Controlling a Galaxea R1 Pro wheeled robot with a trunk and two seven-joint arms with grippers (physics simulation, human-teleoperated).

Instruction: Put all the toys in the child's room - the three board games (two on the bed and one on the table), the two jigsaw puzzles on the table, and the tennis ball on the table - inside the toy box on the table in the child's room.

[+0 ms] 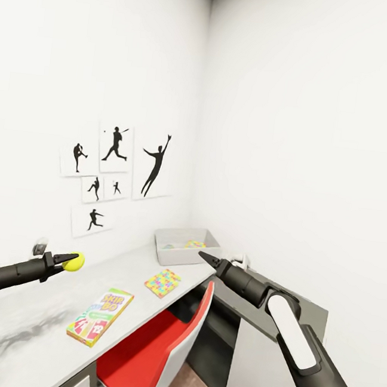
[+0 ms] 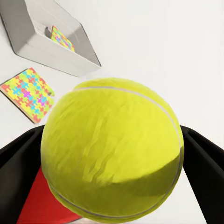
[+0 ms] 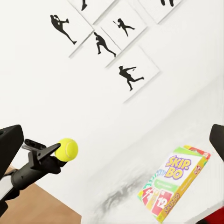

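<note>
My left gripper [image 1: 71, 260] is shut on the yellow-green tennis ball [image 1: 75, 261], held above the left part of the long pale table [image 1: 35, 314]. In the left wrist view the tennis ball [image 2: 112, 151] sits between the black fingers [image 2: 18, 161]. The pale grey toy box [image 1: 174, 253] stands at the table's far end with one jigsaw puzzle [image 1: 195, 244] inside it. A second jigsaw puzzle [image 1: 162, 282] lies flat on the table before the box. The Skip-Bo board game [image 1: 100, 316] lies nearer me. My right gripper [image 1: 205, 257] hovers open and empty beside the toy box.
A red chair [image 1: 158, 346] is tucked under the table's front edge. A dark grey cabinet with a white door [image 1: 251, 368] stands at the right below my right arm. Baseball-player silhouette pictures [image 1: 115, 169] hang on the wall behind the table.
</note>
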